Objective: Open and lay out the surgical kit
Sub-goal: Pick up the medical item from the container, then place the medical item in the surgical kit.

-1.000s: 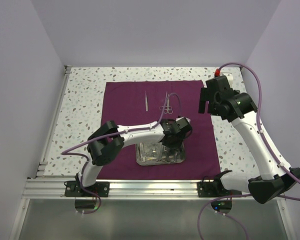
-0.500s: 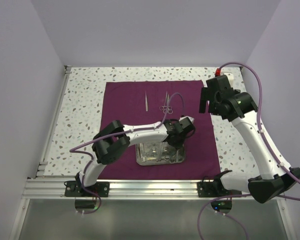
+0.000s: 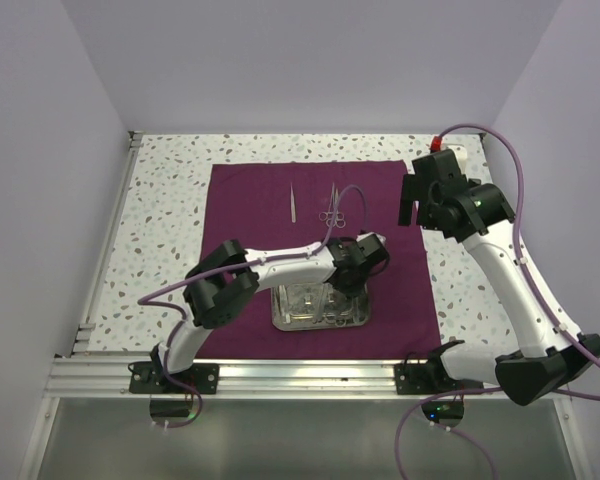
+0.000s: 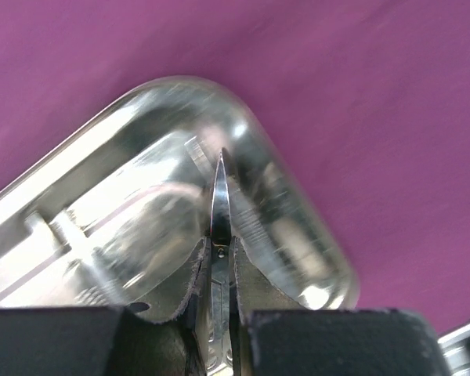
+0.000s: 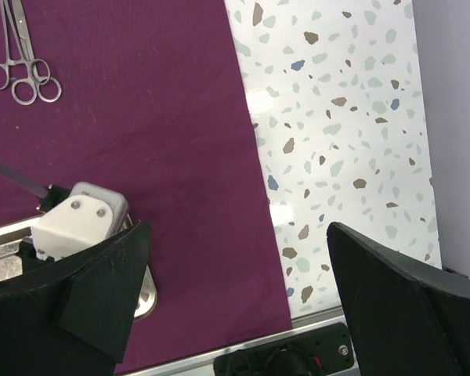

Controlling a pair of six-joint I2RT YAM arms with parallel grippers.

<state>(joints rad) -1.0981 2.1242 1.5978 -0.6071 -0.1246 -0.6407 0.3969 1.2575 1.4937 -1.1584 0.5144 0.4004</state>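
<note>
The purple cloth (image 3: 260, 215) lies spread flat on the table. The steel tray (image 3: 318, 308) sits on its near middle. Tweezers (image 3: 292, 202) and ring-handled scissors (image 3: 331, 207) lie side by side on the far part of the cloth; the scissors also show in the right wrist view (image 5: 19, 55). My left gripper (image 3: 348, 283) is over the tray's far right corner (image 4: 243, 149), shut on a thin pointed steel instrument (image 4: 220, 200) whose tip points into the tray. My right gripper (image 3: 412, 205) hangs open and empty above the cloth's right edge (image 5: 251, 157).
The speckled tabletop (image 3: 170, 210) surrounds the cloth. A metal rail (image 3: 280, 375) runs along the near edge, and another along the left side (image 3: 110, 250). A red and white object (image 3: 445, 148) sits at the far right corner. More instruments lie in the tray.
The left gripper has shifted slightly over the tray's far right corner. The right arm has not moved.
</note>
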